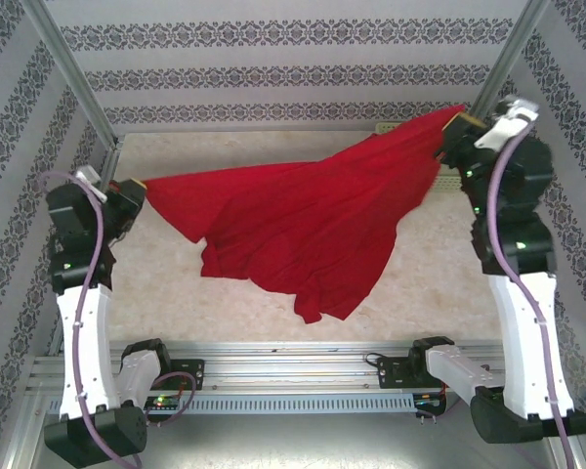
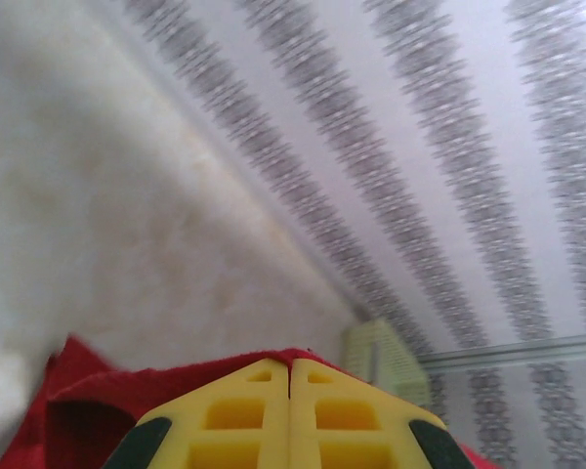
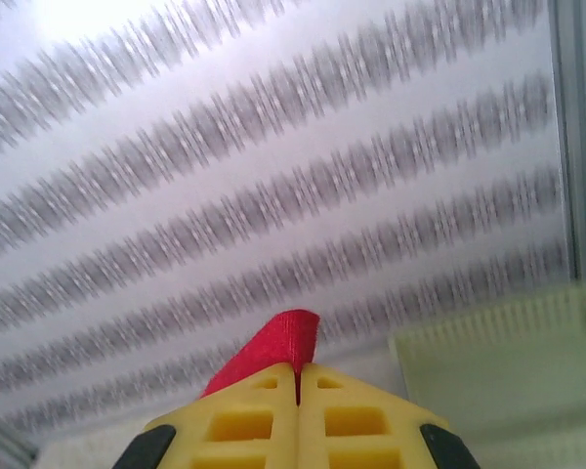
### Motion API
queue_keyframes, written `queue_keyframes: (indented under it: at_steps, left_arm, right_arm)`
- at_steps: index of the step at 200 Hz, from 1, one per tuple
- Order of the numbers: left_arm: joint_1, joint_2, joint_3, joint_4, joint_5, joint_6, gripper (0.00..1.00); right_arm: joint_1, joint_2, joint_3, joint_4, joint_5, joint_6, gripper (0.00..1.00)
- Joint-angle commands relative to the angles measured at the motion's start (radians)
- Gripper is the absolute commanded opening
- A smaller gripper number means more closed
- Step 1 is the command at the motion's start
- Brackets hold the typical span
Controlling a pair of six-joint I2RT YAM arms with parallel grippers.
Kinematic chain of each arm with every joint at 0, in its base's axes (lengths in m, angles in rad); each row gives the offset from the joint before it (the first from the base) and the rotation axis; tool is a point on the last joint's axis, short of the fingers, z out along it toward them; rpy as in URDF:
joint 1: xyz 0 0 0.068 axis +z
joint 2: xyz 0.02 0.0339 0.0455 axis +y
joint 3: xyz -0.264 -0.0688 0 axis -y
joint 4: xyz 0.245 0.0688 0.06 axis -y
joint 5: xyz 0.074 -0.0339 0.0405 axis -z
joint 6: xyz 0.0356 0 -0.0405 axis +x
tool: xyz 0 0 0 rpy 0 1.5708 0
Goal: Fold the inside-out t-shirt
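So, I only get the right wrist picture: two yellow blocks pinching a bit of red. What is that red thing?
Observer: A corner of a t-shirt. From above, it hangs spread wide over the table.
Operator: What holds up the other end?
Observer: The left gripper, shut on the opposite corner, at the table's left side.
Operator: Is the shirt off the table, then?
Observer: Its top edge stretches across to the right gripper and the rest droops below. I cannot tell whether the bottom touches the table.
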Motion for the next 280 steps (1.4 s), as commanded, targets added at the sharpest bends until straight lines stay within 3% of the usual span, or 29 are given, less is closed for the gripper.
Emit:
queue_keyframes:
  at_steps: [1, 34, 75, 99, 147, 182, 246, 280]
  left_arm:
    - [0.014, -0.037, 0.176, -0.032, -0.013, -0.02, 0.0]
    - [0.018, -0.061, 0.4, -0.063, -0.149, 0.052, 0.0]
    - [0.017, -0.086, 0.66, -0.196, -0.407, 0.193, 0.0]
    - [0.017, -0.068, 0.745, -0.212, -0.455, 0.237, 0.0]
    - [0.016, 0.123, 0.771, -0.218, -0.381, 0.263, 0.0]
    - [0.017, 0.239, 0.66, -0.151, -0.29, 0.224, 0.0]
    - [0.0, 0.435, 0.317, 0.121, -0.173, 0.175, 0.0]
    - [-0.008, 0.645, 0.239, 0.257, -0.157, 0.18, 0.0]
  right_arm:
    - [-0.009, 0.022, 0.132, -0.002, 0.04, -0.076, 0.0]
    - [-0.015, 0.028, 0.335, -0.03, 0.031, -0.101, 0.0]
    - [-0.016, 0.012, 0.505, -0.055, 0.031, -0.127, 0.0]
    - [-0.016, 0.033, 0.584, -0.066, 0.022, -0.127, 0.0]
    - [-0.015, 0.216, 0.72, -0.078, -0.019, -0.112, 0.0]
    - [-0.015, 0.387, 0.75, -0.11, -0.065, -0.109, 0.0]
    - [0.066, 0.576, 0.362, 0.115, -0.184, -0.103, 0.0]
    - [0.096, 0.795, 0.34, 0.186, -0.178, -0.094, 0.0]
